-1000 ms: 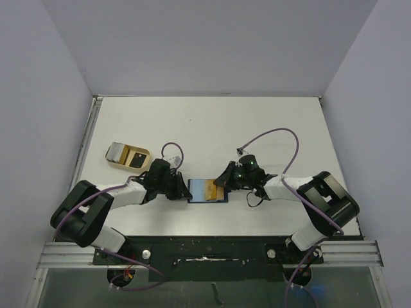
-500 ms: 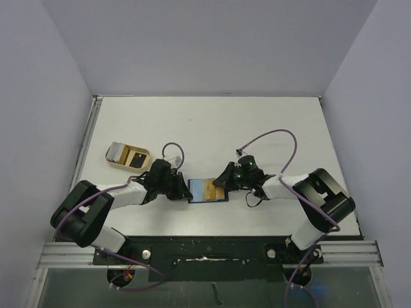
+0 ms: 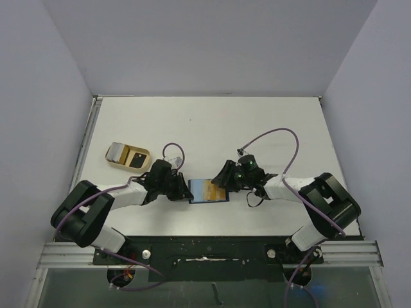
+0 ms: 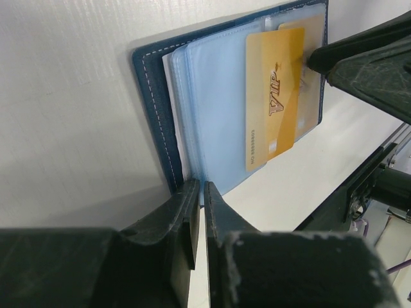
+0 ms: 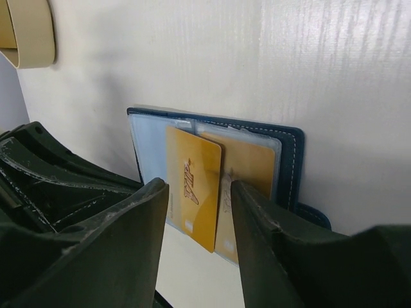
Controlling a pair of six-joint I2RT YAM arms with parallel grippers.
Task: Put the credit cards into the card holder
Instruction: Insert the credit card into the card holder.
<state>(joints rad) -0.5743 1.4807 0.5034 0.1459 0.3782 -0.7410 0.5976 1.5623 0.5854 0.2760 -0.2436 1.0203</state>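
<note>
The card holder (image 3: 198,198) lies open at the table's near middle, navy with light-blue clear sleeves (image 4: 212,109). A gold credit card (image 3: 207,189) (image 4: 273,96) (image 5: 192,186) rests on the sleeves, free of any finger. Whether its edge sits in a slot I cannot tell. A second gold card (image 5: 250,170) shows behind a clear sleeve. My left gripper (image 3: 185,190) (image 4: 198,192) is shut on the card holder's left edge. My right gripper (image 3: 221,182) (image 5: 198,192) stands open just over the gold card. A black credit card (image 3: 137,158) lies in the tray.
A beige shallow tray (image 3: 110,159) (image 5: 29,38) stands left of the card holder, holding a grey item (image 3: 118,153) beside the black card. Purple cables loop above both wrists. Walls close in the table on the left, right and far sides.
My right gripper has opened and let go of the gold card, which now lies flatter on the sleeves. The left gripper has kept its grip and place.
</note>
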